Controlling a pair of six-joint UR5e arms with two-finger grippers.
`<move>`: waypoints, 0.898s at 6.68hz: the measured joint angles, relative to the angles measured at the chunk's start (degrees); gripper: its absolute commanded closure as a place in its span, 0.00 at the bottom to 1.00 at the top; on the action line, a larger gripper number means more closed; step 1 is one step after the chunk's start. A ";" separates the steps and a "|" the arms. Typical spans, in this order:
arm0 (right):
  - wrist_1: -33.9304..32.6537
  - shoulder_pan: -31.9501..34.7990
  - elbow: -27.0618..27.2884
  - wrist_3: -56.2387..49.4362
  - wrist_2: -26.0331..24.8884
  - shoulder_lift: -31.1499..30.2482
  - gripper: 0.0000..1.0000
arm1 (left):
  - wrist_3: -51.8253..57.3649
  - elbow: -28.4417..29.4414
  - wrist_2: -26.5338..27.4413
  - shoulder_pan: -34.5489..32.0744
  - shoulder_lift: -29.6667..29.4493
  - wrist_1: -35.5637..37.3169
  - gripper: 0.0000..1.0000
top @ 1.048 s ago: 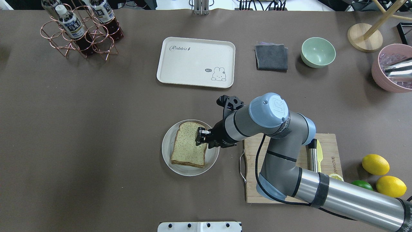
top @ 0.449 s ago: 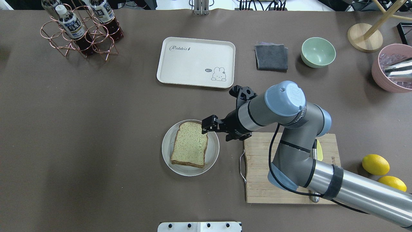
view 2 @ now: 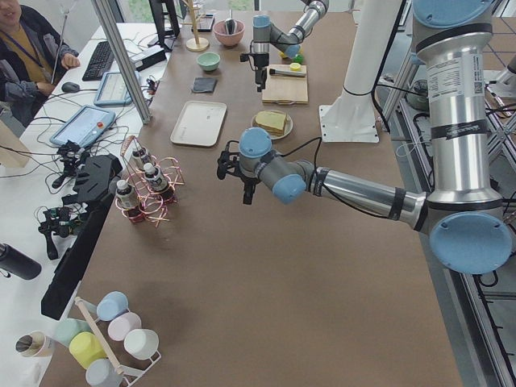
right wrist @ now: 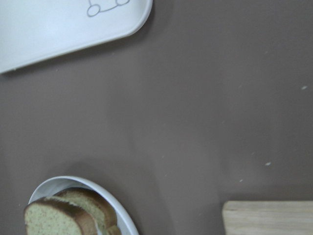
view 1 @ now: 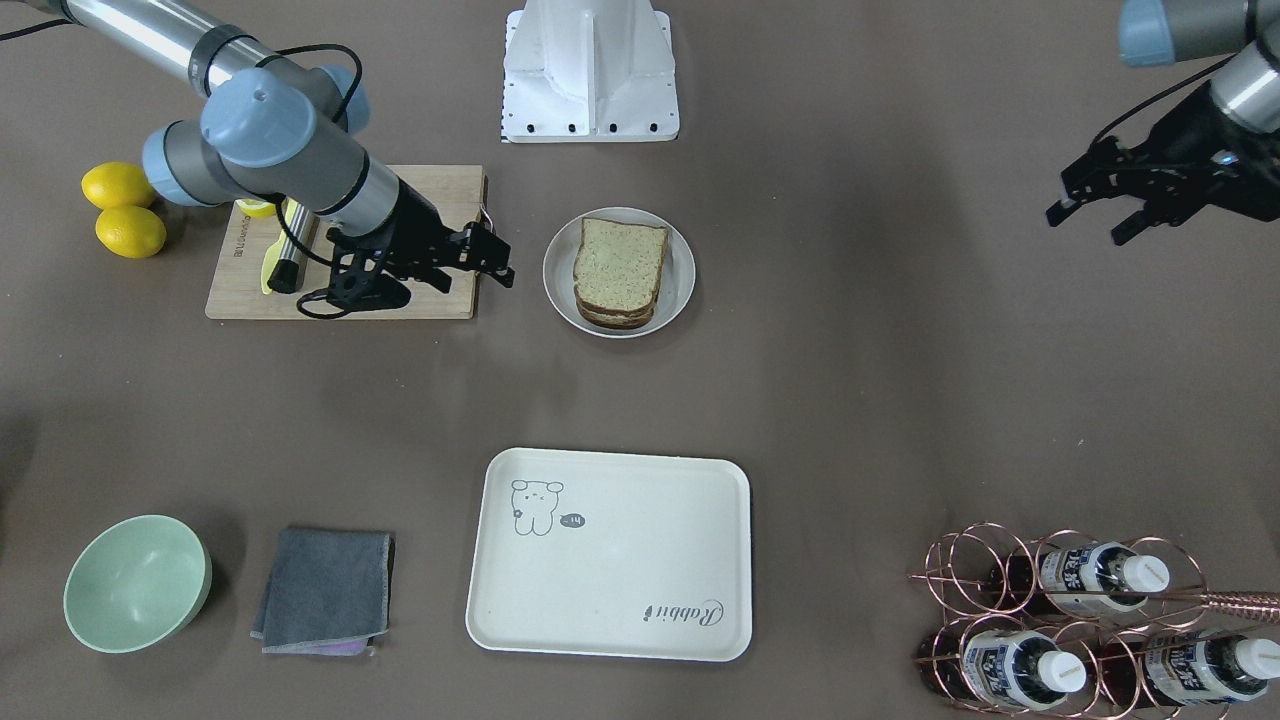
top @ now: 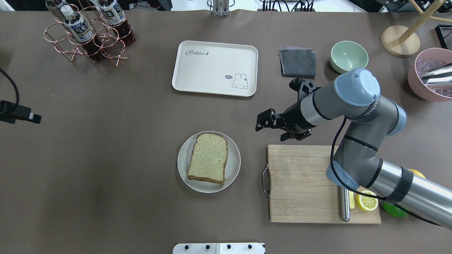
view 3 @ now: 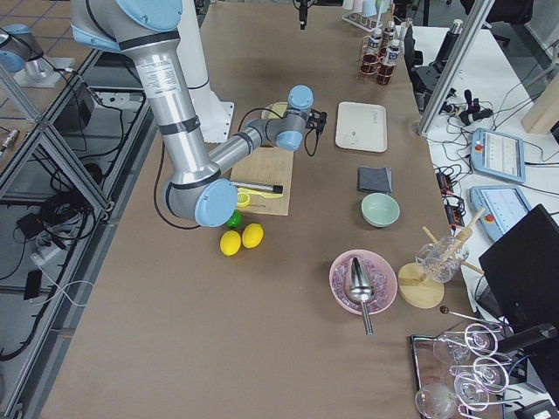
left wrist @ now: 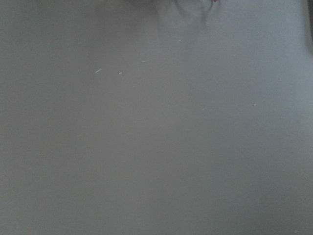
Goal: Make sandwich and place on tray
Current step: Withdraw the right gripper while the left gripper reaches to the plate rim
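The sandwich [top: 208, 161], two stacked slices of wholegrain bread, lies on a round white plate [top: 235, 169]; the egg between them does not show. It also shows in the front view [view 1: 620, 262] and the right wrist view [right wrist: 63, 211]. The cream tray [top: 212, 76] lies bare beyond the plate, apart from it [view 1: 610, 590]. My right gripper [top: 263, 122] is open and empty, hovering right of the plate above the table [view 1: 497, 258]. My left gripper [view 1: 1090, 222] is open and empty, far off at the table's left side [top: 21, 115].
A wooden cutting board [top: 303, 183] with a knife [top: 344, 206] and a lemon half [top: 367, 201] lies right of the plate. A grey cloth [top: 297, 62], green bowl [top: 349, 56], pink bowl [top: 429, 88] and bottle rack [top: 88, 35] stand along the far side.
My right gripper has let go of the top bread slice, risen and drawn back to the right, off the plate. My left gripper has come into the overhead view's left edge.
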 measured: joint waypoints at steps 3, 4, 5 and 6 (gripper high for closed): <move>-0.01 8.81 3.45 -11.26 6.46 -10.92 0.00 | -13.87 -0.41 7.28 15.10 -11.49 4.79 0.03; -0.01 11.53 3.94 -15.81 8.20 -14.28 0.00 | -16.52 -0.49 10.93 19.97 -16.26 10.05 0.03; -0.01 14.30 4.09 -20.37 10.16 -17.32 0.00 | -17.48 -0.43 15.19 24.07 -20.88 16.08 0.03; -0.01 16.58 4.12 -24.92 11.28 -20.38 0.01 | -17.79 -0.15 17.39 26.47 -25.11 21.49 0.03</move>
